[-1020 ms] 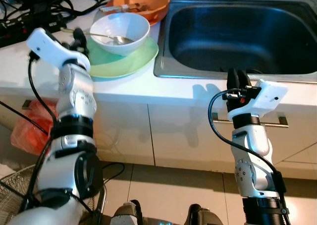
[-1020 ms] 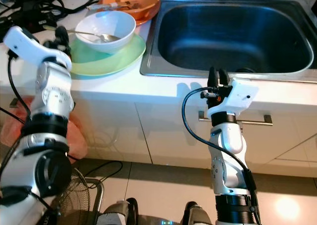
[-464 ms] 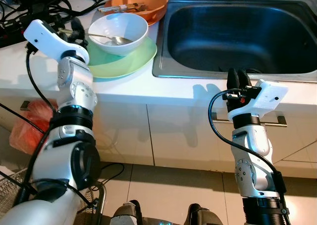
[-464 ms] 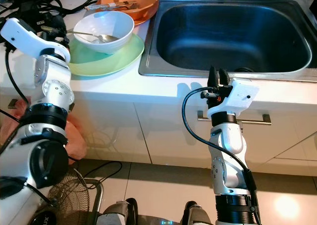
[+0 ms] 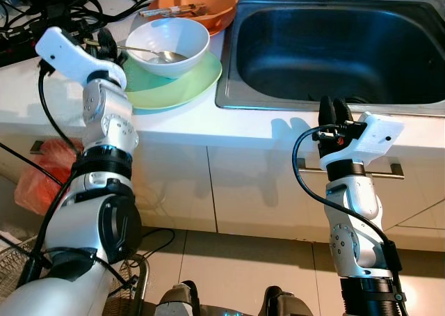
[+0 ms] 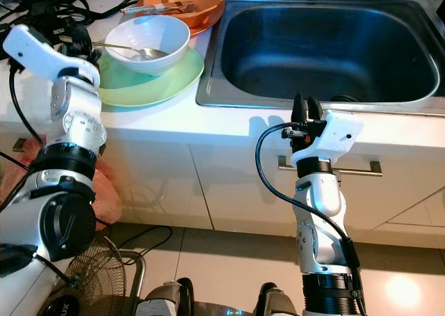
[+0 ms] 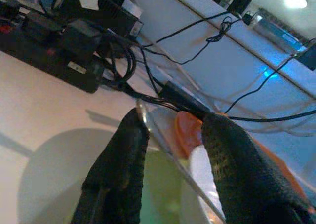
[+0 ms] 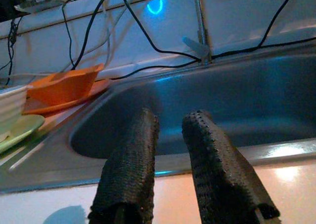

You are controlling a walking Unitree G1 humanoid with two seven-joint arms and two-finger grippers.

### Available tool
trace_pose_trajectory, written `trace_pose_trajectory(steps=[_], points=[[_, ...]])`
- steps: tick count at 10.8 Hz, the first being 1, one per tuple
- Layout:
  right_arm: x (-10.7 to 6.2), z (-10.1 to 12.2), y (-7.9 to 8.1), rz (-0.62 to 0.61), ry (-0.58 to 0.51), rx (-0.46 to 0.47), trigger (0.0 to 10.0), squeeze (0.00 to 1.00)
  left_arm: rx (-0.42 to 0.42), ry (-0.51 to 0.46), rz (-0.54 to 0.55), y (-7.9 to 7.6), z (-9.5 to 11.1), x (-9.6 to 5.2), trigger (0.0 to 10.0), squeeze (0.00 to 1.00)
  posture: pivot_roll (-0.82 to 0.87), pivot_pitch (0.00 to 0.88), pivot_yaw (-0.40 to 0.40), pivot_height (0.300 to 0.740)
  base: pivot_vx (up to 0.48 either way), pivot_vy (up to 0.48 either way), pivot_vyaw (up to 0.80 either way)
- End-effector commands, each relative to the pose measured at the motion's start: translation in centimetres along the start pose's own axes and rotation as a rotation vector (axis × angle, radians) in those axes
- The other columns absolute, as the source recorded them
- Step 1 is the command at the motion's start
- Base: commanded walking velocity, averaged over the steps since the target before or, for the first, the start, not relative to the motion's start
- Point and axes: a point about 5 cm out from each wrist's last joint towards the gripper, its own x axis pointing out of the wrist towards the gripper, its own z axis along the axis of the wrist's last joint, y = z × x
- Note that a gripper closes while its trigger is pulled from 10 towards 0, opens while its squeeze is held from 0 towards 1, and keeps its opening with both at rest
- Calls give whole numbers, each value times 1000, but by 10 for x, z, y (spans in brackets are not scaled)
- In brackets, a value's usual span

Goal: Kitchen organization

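A white bowl [image 5: 170,43] with a metal spoon [image 5: 147,51] in it sits on a light green plate [image 5: 177,83] on the counter left of the sink [image 5: 334,44]. Behind it stands an orange bowl [image 5: 198,1] holding utensils. My left gripper [image 5: 104,43] is at the plate's left rim, by the end of the spoon's handle. In the left wrist view the left gripper [image 7: 170,123] is open and the thin spoon handle [image 7: 163,150] runs between its fingers. My right gripper [image 5: 334,111] is open and holds nothing, pointing up at the counter's front edge before the sink.
Black cables and a power strip [image 5: 31,34] crowd the counter's back left. Below the counter are cupboard doors with a handle [image 5: 396,170], a red bag [image 5: 42,177] hanging against the doors at left and a wire fan guard [image 5: 21,274].
My left gripper has shifted slightly beside the plate's left rim, near the spoon handle. The right arm has not moved.
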Motion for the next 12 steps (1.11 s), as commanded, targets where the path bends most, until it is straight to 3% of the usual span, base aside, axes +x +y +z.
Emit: trace_pose_trajectory(steps=[1, 8, 12], points=[[-2, 0, 2, 7, -1, -5, 10000, 0, 12, -7, -5, -1, 1, 1, 0, 0, 74, 176, 61, 740, 0, 0, 0], [-2, -1, 1, 5, 4, -6, 10000, 0, 11, -11, -10, -1, -2, 0, 0, 0, 73, 173, 58, 740, 0, 0, 0], [-3, -1, 1, 4, 6, -3, 10000, 0, -8, -28, -67, -8, -6, -4, 0, 0, 73, 170, 60, 740, 0, 0, 0]])
